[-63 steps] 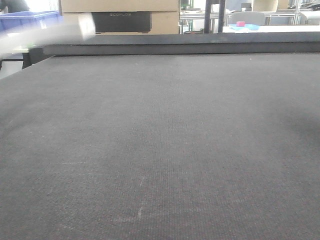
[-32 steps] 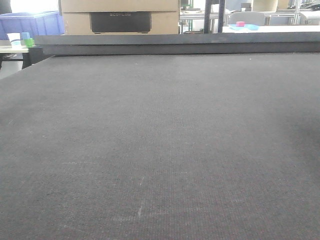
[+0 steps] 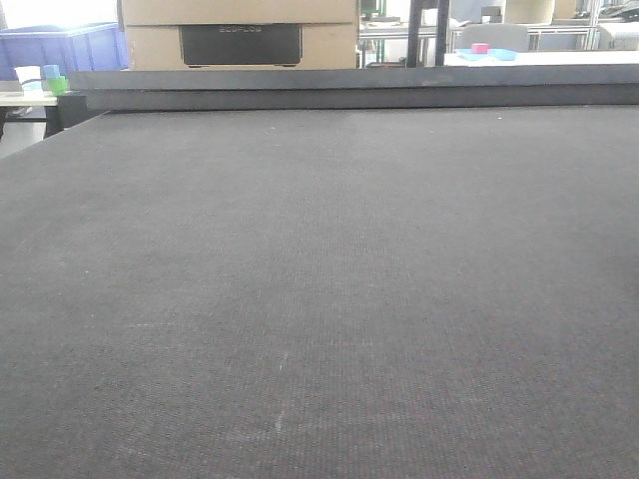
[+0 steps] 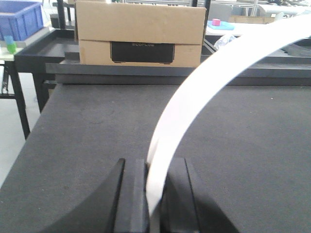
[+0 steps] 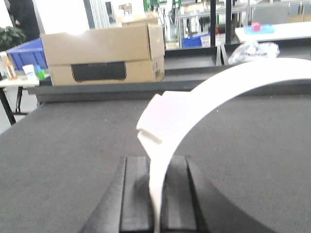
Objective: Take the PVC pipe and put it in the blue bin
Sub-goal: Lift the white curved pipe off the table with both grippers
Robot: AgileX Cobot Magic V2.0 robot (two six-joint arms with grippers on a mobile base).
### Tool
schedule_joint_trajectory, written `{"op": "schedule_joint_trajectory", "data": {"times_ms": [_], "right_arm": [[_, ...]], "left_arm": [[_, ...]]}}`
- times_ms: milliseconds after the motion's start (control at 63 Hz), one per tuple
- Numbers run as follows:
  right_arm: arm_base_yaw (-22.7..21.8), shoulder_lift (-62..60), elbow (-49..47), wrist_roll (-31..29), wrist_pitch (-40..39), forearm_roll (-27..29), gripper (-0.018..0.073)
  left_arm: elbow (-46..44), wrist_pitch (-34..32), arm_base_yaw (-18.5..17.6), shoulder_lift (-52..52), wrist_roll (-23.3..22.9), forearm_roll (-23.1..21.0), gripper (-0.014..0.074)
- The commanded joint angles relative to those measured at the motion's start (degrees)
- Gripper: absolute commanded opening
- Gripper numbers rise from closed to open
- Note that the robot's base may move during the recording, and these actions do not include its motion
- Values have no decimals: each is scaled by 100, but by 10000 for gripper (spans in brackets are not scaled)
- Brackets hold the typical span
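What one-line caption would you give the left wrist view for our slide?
Left gripper clamps a curved white PVC pipe over a dark table, cardboard box behind.

- the white blur that swept over the top-left corner is gone — blue bin [image 3: 68, 47] and the little cups [image 3: 50, 74] show clearly now
- dark shape above the bin slipped out of view too

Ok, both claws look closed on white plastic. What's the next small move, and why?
Probably carry the left claw toward the blue bin, which sits past the far-left corner of the table. That claw is clamped on the PVC pipe, which arcs up off the table. The right claw pinches a white arc too; I can't tell if it's the same piece, so go slowly.
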Motion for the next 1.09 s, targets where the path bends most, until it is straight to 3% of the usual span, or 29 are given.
{"op": "schedule_joint_trajectory", "data": {"times_ms": [0,1079], "right_arm": [[5,-97,17,-45,-47,-11,-162],[5,-97,17,-45,-67,-11,-162]], "left_arm": [[15,-160,-32,-41,5,61,-111],[15,-170,-32,-41,5,61,-111]]}}
